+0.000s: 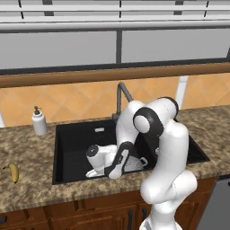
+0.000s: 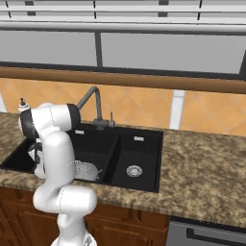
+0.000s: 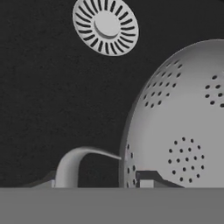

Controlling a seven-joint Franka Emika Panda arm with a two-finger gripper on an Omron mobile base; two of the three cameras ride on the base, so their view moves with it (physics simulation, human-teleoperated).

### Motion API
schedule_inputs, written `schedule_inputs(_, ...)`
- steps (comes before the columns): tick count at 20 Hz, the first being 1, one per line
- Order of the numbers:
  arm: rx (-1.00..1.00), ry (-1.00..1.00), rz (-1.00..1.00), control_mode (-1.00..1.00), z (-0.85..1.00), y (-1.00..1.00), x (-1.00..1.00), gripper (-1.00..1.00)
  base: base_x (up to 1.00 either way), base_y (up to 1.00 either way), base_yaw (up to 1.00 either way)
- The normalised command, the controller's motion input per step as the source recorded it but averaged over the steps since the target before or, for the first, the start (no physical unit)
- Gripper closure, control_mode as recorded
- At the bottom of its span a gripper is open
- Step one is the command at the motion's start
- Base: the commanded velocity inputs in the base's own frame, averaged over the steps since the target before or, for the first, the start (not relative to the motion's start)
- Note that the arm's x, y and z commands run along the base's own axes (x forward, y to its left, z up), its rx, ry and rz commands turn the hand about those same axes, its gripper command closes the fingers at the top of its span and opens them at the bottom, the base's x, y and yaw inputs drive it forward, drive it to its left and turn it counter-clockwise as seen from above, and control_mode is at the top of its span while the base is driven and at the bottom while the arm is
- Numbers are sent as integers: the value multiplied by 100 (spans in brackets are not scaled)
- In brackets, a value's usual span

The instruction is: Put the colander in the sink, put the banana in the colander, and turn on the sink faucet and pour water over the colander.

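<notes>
Over on the left, the banana [image 1: 14, 172] lies on the granite counter [image 1: 27, 148], well apart from the black sink [image 1: 72, 139], with the white soap dispenser [image 1: 39, 121] standing behind it by the wall. In the larger basin the colander [image 3: 183, 127] sits on the floor near the round drain [image 3: 105, 27], the arm bent low over it beneath the faucet [image 1: 122, 95]. The gripper [image 3: 98, 181] straddles the colander's rim by its handle [image 3: 74, 164], one fingertip [image 3: 146, 178] inside the bowl, though I can't tell whether it's actually clamped.

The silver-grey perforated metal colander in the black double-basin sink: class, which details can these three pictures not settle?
- Colander, left base view: mostly behind the white arm.
- Colander, right base view: partly behind the arm.
- Gripper, hand view: one fingertip behind the handle, so the grip is uncertain.
- Sink.
</notes>
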Motion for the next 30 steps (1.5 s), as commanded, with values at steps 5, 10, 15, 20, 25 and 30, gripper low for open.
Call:
schedule_inputs(5,4,0,0,-100,0,0,0,-100,0,0,0)
schedule_inputs(10,10,0,0,-100,45,0,0,-100,0,0,0)
schedule_inputs(15,17,0,0,-100,95,1,0,-100,0,0,0)
schedule_inputs(20,17,1,0,-100,100,10,0,-100,0,0,0)
schedule_inputs(25,14,1,0,-100,100,57,0,-100,0,0,0)
schedule_inputs(30,9,3,0,-100,100,89,0,-100,0,0,0)
